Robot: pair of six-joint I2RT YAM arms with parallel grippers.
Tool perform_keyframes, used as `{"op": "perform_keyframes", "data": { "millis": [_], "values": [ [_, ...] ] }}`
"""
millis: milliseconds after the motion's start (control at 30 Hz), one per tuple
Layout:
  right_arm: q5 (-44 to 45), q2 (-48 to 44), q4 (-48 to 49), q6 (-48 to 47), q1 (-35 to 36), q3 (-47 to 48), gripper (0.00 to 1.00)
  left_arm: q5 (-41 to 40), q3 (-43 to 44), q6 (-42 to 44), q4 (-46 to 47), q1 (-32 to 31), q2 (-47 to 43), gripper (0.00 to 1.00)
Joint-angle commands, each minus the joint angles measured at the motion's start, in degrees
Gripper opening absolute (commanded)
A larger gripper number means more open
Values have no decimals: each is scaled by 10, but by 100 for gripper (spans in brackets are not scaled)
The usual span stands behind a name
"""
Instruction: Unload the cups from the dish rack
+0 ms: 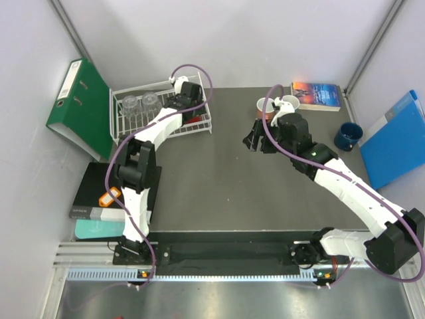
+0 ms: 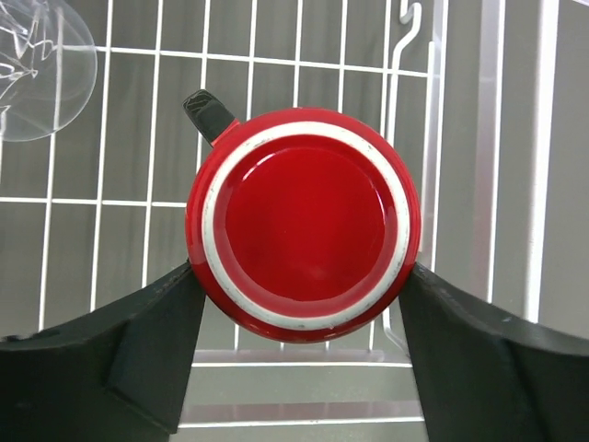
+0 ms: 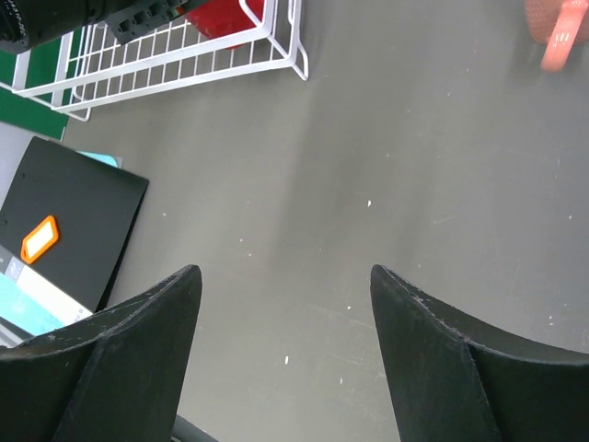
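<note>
Wide open around the upturned red mug at mid-frame in the dish rack, so squeeze the left gripper evenly, lift straight up, leave the right gripper wide open, empty.

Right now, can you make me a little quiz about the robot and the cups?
1. What colour is the mug between the fingers of the left tool? A blue, B red, C orange.
2. True or false: the right tool holds something.
3. Fill in: ___ glasses stand in the rack.

Key: 1 B. 2 false, it is open and empty over the table. 3 two.
</note>
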Motion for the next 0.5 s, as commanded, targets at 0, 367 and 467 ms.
{"op": "perform_keyframes", "data": {
  "millis": [0, 367, 467],
  "values": [
    [-4, -2, 25, 1, 6, 4, 74, -9, 17, 1, -11, 3, -33, 90],
    [-3, -8, 22, 1, 6, -6, 74, -34, 46, 1, -18, 4, -21, 99],
    [-3, -9, 24, 2, 6, -10, 74, -30, 64, 6, -22, 4, -11, 99]
  ]
}}
